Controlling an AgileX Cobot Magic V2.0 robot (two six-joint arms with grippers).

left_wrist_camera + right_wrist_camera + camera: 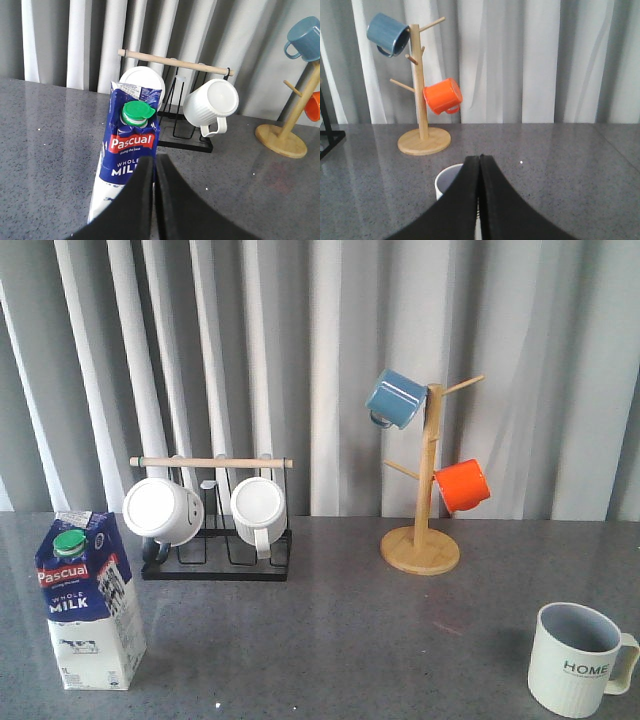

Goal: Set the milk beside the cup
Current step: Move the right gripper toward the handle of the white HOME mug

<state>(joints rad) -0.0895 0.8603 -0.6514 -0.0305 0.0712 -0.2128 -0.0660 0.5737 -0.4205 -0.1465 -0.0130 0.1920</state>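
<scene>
One milk carton (88, 598) stands upright at the counter's (330, 640) near left; one cream cup (578, 658) sits far off at the near right. Two white mugs (163, 511) hang on a black rack (215, 560), and a blue mug (396, 398) and an orange mug (462, 484) hang on a wooden stand (424, 540). Only the wrist views show the pincers: the left pincer (154, 170) and the right pincer (479, 167) are both closed, holding nothing.

The milk (127, 150) stood just beyond the closed left jaws. The cup (449, 182) sat just beyond the closed right jaws, the mug tree (422, 100) farther behind.
</scene>
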